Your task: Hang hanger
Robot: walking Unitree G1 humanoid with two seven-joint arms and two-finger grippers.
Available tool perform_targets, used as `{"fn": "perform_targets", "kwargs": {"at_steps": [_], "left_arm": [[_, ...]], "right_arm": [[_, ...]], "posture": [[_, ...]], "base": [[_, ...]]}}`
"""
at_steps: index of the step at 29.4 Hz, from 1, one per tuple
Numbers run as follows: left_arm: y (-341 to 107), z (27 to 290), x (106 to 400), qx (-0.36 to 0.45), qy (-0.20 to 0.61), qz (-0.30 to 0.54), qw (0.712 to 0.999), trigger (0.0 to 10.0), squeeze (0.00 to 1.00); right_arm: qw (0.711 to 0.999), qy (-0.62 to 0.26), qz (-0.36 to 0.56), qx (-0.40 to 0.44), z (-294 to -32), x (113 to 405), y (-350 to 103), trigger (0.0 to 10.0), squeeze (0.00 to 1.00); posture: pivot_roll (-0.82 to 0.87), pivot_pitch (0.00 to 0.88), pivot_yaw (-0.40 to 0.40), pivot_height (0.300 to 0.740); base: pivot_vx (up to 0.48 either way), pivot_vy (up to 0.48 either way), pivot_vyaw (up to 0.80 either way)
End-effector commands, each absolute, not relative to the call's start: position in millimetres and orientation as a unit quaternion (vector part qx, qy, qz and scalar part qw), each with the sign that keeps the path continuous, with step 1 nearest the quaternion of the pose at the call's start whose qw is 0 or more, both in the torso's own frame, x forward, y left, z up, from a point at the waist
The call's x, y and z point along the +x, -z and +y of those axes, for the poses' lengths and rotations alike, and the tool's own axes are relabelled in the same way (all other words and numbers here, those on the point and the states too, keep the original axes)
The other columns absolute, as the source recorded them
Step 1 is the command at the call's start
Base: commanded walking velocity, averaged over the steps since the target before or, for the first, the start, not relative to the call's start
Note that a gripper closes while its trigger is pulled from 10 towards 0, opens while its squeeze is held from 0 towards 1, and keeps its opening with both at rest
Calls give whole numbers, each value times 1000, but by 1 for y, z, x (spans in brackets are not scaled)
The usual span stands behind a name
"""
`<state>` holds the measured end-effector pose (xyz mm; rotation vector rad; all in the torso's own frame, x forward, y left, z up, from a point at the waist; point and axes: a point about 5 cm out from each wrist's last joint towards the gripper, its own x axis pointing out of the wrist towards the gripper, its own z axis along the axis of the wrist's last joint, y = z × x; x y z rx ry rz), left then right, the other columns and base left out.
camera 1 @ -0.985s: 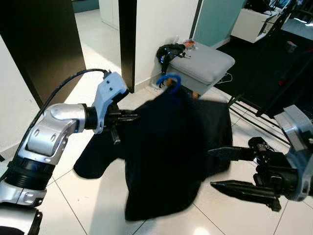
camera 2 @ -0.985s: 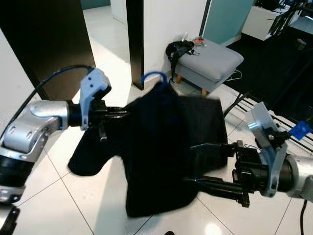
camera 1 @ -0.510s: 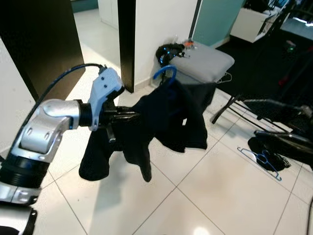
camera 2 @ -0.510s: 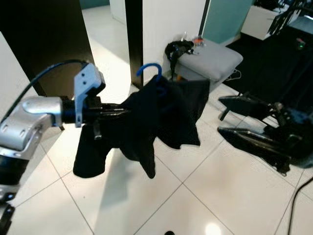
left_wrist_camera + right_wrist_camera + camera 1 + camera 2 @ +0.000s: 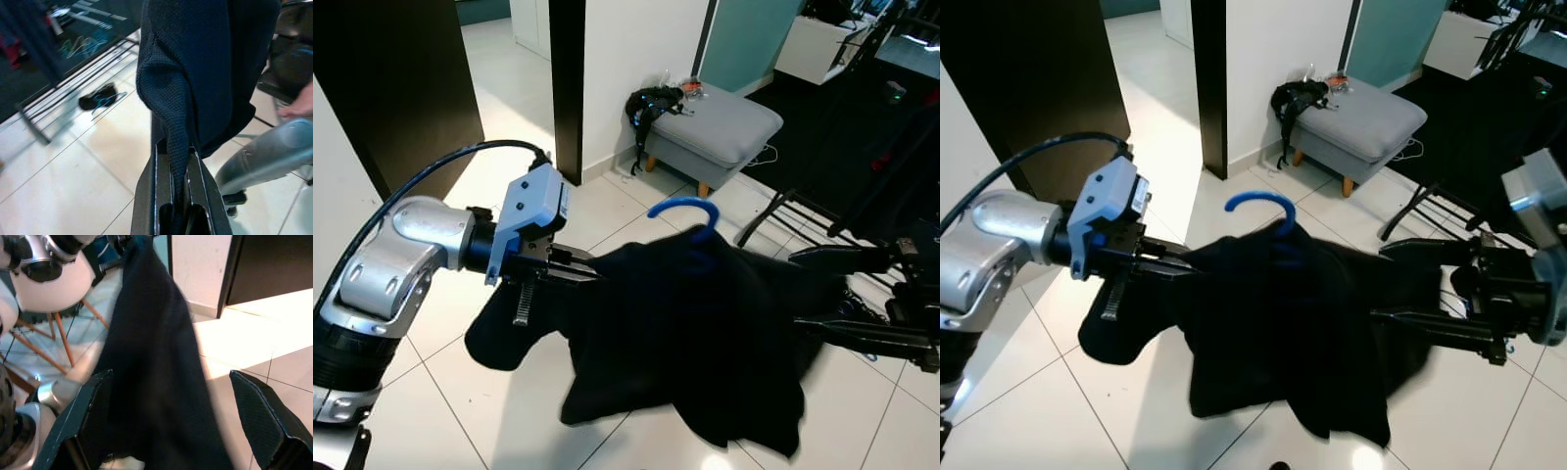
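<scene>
At centre frame the left gripper (image 5: pixel 179 205) pinches the garment (image 5: pixel 705 343) draped on the hanger (image 5: pixel 685 211); the right gripper (image 5: pixel 171 431), fingers spread, should likely steady the cloth while the hook is kept upright.

A home, by the look of it: a lived-in room with glossy white floor tiles (image 5: pixel 440 411). A grey padded footstool (image 5: pixel 720 122) stands beside a white wall (image 5: pixel 631 59), with a dark doorway (image 5: pixel 396 93) close beside it, just past the wall.
</scene>
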<state>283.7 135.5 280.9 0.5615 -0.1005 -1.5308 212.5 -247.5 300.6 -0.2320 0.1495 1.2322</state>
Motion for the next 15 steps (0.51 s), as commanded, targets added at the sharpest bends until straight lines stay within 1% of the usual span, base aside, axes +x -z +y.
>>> {"fn": "perform_targets", "kwargs": {"at_steps": [1, 6, 7, 8, 9, 12, 15], "left_arm": [[-288, 132, 275, 263, 702, -63, 659, 10000, 0], [-290, 129, 271, 260, 713, -73, 647, 10000, 0], [-290, 129, 271, 260, 713, -73, 647, 10000, 0], [-291, 127, 270, 259, 715, -78, 644, 10000, 0], [-291, 127, 270, 259, 715, -78, 644, 10000, 0], [-296, 122, 268, 254, 717, -94, 642, 10000, 0], [-297, 121, 268, 253, 717, -98, 642, 10000, 0]], "right_arm": [[801, -582, 72, -121, -247, 214, -302, 10000, 0], [787, -599, 76, -126, -241, 216, -301, 10000, 0], [787, -599, 76, -126, -241, 216, -301, 10000, 0], [779, -607, 85, -130, -238, 216, -298, 10000, 0], [779, -607, 85, -130, -238, 216, -298, 10000, 0], [764, -620, 108, -139, -234, 216, -289, 10000, 0], [762, -622, 112, -142, -233, 216, -287, 10000, 0]], "posture": [[56, 123, -79, 740], [60, 121, -83, 740], [60, 121, -83, 740], [60, 121, -84, 740], [60, 121, -84, 740], [58, 122, -85, 740], [58, 122, -85, 740]], "base": [[0, 0, 0], [0, 0, 0], [0, 0, 0], [0, 0, 0], [0, 0, 0], [0, 0, 0], [0, 0, 0]]}}
